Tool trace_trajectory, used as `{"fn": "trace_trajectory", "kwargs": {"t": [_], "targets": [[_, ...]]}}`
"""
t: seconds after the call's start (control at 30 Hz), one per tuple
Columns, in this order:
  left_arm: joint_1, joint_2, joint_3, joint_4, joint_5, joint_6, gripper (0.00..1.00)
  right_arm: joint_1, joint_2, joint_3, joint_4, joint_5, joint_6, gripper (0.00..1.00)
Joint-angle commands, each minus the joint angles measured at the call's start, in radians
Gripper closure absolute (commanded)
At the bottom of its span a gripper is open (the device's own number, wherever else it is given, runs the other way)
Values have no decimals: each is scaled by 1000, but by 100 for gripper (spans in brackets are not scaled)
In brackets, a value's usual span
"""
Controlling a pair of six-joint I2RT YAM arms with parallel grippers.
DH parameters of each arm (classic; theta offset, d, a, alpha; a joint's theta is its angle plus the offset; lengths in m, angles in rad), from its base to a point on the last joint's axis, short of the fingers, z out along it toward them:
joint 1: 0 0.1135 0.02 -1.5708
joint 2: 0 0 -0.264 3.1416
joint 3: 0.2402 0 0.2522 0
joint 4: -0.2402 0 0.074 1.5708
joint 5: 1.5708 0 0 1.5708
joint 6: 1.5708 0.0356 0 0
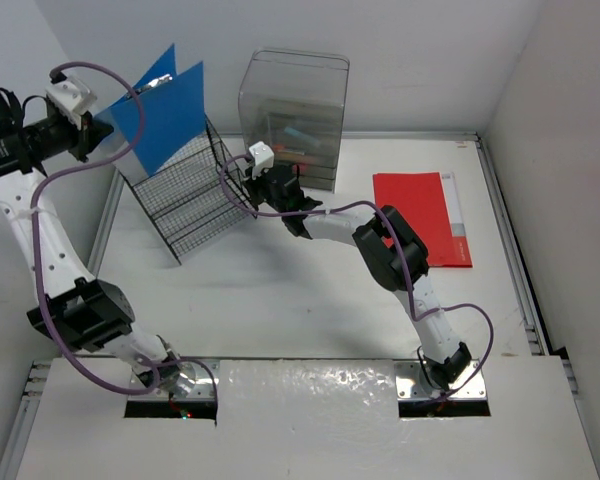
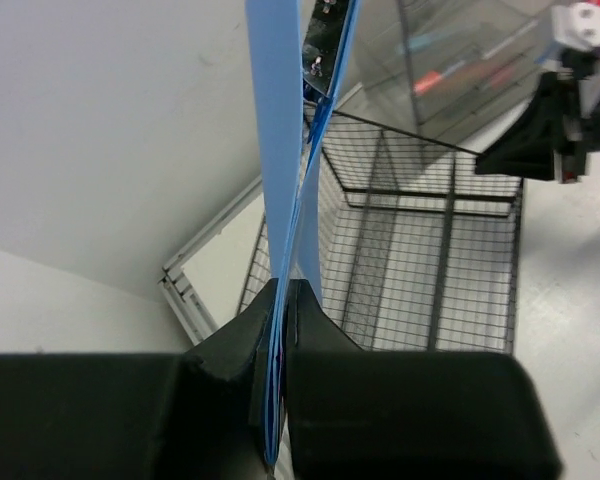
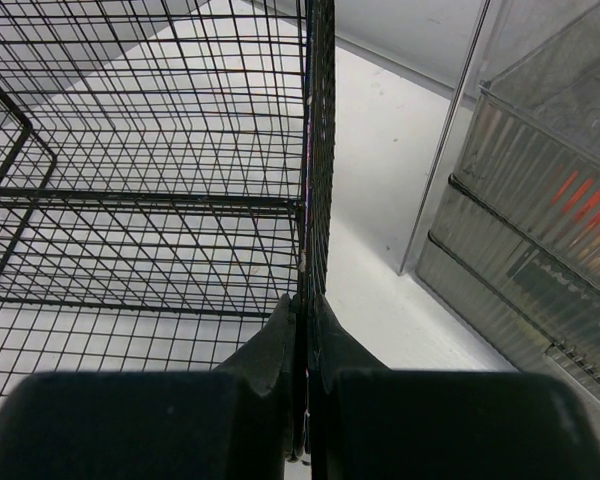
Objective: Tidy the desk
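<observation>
While the left gripper point(image 2: 283, 292) was clenched on one edge of a blue folder point(image 1: 165, 108), we saw that folder held up in the air over the far-left corner of the desk point(image 1: 280, 300). From the left wrist we looked along the folder edge-on: its leaves ran up from between the black fingers, pressed together at the grip and splayed apart further out. Below and beyond it stood the black wire rack point(image 1: 185, 205). In the top view the folder's lower corner overlapped the rack's upper edge, but we could not tell whether the two touched.

The right gripper point(image 3: 302, 300) was pinched tight on the rack's right-hand mesh wall, the thin wire panel passing straight between its closed fingers. The right arm reached across the middle of the desk to that wall.

Just right of the rack, at the far edge, stood a clear drawer box point(image 1: 295, 100); we made out red and blue shapes inside it, too blurred to name. A red folder point(image 1: 420, 215) lay flat on the right side, well apart from the rack and both grippers.

The desk itself, a white tabletop with grey rails, spread beneath everything, the two arm bases bolted at its near edge.
</observation>
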Motion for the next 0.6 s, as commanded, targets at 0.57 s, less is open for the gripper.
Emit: {"fn": "trace_trajectory", "kwargs": {"t": [0.57], "targets": [[-88,297,261,31,-233,-14,91,1,-75,-12,-21,-55,2,100]]}}
